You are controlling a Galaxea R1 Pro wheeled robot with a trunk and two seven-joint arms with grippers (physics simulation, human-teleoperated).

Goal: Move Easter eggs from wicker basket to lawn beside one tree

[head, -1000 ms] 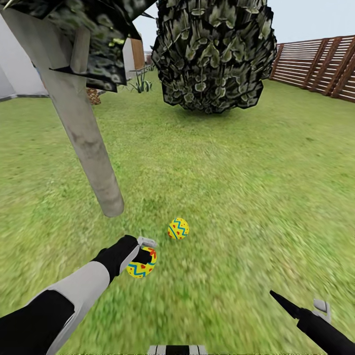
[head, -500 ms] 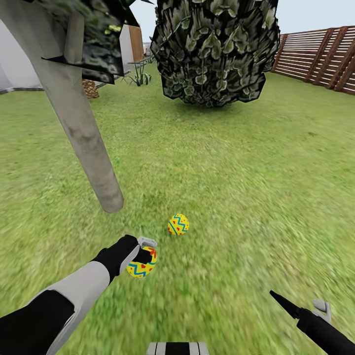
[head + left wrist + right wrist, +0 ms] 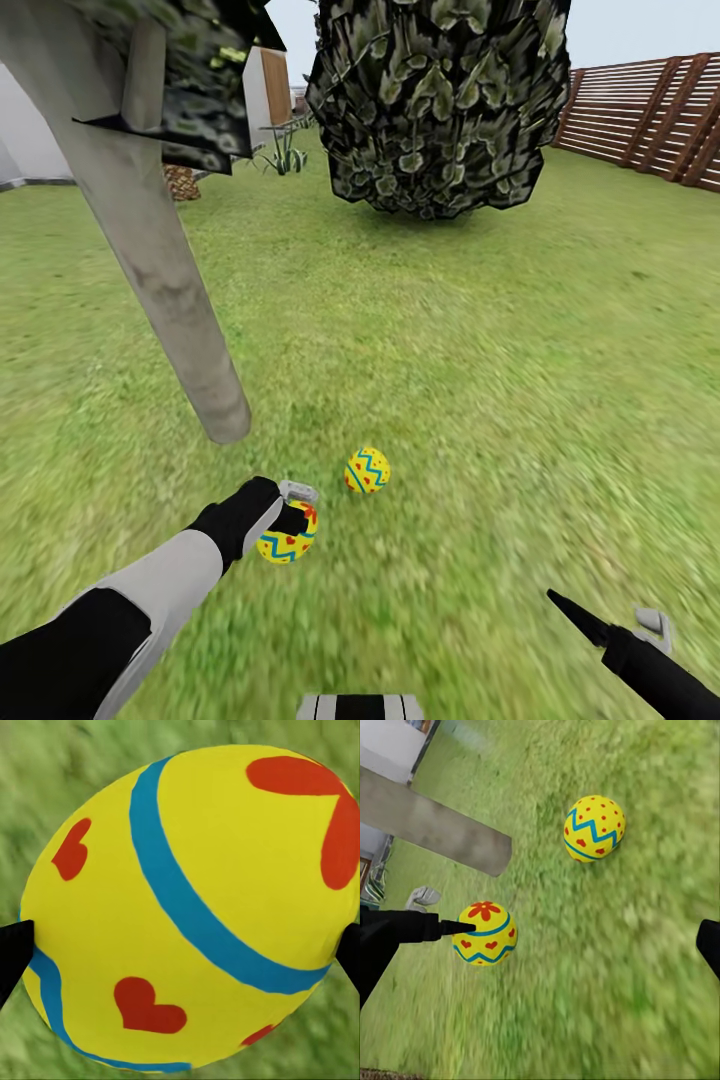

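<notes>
Head view, left gripper: the left gripper (image 3: 297, 508) pinches a painted egg (image 3: 287, 537) between its jaws, low over the lawn (image 3: 500, 380), most likely so it can be set down near the tree.
Head view, tree: the pale trunk (image 3: 160, 270) meets the grass just beyond the gripper, which makes this a fitting drop spot.
Head view, second egg: another egg (image 3: 367, 470) lies on the grass near the trunk's foot, apart from the held one, apparently already delivered.
Head view, right gripper: the right gripper (image 3: 640, 628) hangs low at the side, well apart from both eggs, carrying nothing.
Left wrist view, held egg: the egg (image 3: 195, 907) sits between two dark fingertips (image 3: 13, 956) that touch its opposite sides, grass behind it; the grip looks square.
Right wrist view, jaws: the right arm's fingers (image 3: 709, 945) stand spread, nothing between them.
Right wrist view, eggs: the held egg (image 3: 484, 933) hangs by the trunk (image 3: 431, 825); the resting egg (image 3: 594, 828) lies apart on the grass.
Third egg, basket: whereabouts unknown.
</notes>
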